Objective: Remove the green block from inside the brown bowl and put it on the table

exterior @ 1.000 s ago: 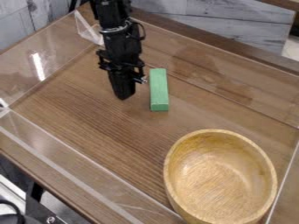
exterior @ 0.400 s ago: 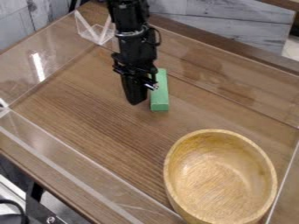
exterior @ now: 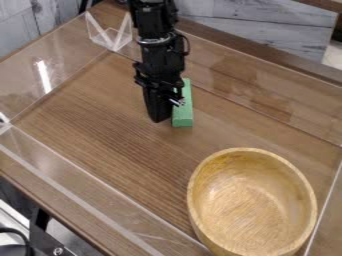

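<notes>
My pincer [exterior: 160, 110], fully closed and holding nothing, has slid right against the green block [exterior: 185, 104] on the bench [exterior: 94, 150]; the brown bowl [exterior: 254, 205] sits empty, task looks unfinished.

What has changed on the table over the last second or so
The claw slid to the right in the picture, from beside the green block to right up against its left side, partly covering it. It is shut and holds nothing. The block lies where it was on the table; the brown bowl sits unmoved and empty.

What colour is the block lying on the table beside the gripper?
Solid matte green, clearest in the single camera view.
</notes>
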Robot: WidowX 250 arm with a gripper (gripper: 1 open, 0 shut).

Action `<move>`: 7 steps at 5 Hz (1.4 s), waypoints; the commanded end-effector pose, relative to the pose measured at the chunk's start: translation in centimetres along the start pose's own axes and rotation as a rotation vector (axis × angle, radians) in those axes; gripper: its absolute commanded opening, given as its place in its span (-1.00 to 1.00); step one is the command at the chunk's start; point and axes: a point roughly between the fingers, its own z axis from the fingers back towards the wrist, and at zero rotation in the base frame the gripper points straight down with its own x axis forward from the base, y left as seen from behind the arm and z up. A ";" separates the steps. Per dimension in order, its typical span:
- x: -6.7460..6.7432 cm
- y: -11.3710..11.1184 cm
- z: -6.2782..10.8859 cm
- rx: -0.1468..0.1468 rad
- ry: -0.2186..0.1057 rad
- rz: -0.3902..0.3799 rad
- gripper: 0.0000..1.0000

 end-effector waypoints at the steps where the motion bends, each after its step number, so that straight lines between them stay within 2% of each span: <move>1: 0.6 -0.3 2.3 0.053 -0.063 -0.039 -1.00; 7: 0.8 -0.3 2.4 0.097 -0.062 -0.157 -1.00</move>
